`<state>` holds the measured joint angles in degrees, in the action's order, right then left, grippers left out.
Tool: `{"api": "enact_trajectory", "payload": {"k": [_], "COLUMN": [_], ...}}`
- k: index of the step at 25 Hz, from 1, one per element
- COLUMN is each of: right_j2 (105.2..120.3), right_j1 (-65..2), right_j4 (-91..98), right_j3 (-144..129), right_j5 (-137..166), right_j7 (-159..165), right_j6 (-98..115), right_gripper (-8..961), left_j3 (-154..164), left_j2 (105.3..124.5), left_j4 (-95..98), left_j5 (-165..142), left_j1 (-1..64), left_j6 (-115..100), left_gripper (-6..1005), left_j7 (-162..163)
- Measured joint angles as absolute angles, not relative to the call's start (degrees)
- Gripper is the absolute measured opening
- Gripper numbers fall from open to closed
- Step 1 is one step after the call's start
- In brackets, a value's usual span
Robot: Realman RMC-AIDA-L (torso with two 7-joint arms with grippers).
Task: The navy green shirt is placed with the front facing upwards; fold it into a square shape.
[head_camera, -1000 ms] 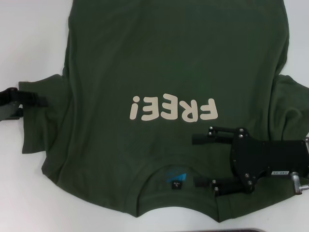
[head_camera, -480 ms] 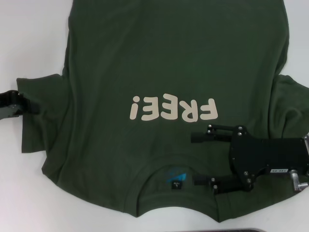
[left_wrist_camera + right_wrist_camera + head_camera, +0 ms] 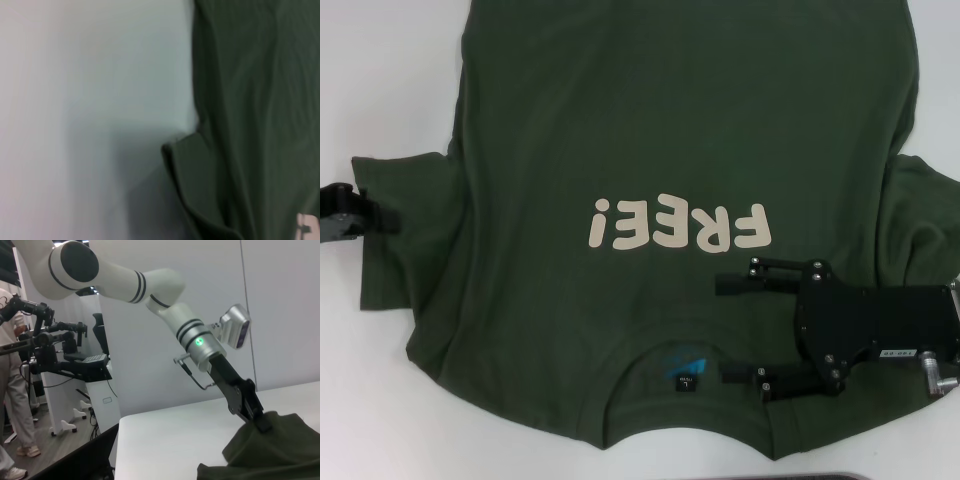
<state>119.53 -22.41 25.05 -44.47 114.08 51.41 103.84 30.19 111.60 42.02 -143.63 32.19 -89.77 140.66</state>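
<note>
shirt (image 3: 660, 150) flat, left pincer (image 3: 382, 219) seemingly gripping sleeve

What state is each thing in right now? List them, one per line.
navy green shirt: spread front up on the table, unfolded, left sleeve edge lifted.
left end effector: at the left sleeve's edge, shut on the cloth.
right end effector: over the shirt's right shoulder beside the collar, fingers open.
table: white, carrying the shirt.
</note>
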Motion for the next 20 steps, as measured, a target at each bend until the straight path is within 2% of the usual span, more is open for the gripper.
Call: {"api": "enact_trajectory", "payload": {"k": [5, 12, 20], "right_j2": [119.53, 119.61, 119.61], "right_j1": [-22.4, -22.5, -22.5], "right_j4": [25.0, 25.0, 25.0], "right_j3": [-44.5, -44.5, -44.5], "right_j5": [114.1, 114.1, 114.1], "right_j7": [51.4, 51.2, 51.0], "right_j6": [103.8, 103.9, 103.8], "right_gripper": [865, 866, 866], "left_j3": [28.0, 27.9, 28.5], "left_j2": [111.67, 113.99, 114.62], "left_j4": [43.9, 42.9, 42.8], "left_j5": [-141.9, -138.3, -138.5], "left_j1": [32.3, 33.1, 33.5], "left_j6": [-94.5, -91.5, -90.6], "left_gripper": [55, 56, 57], "left_j7": [140.2, 140.4, 141.1]}}
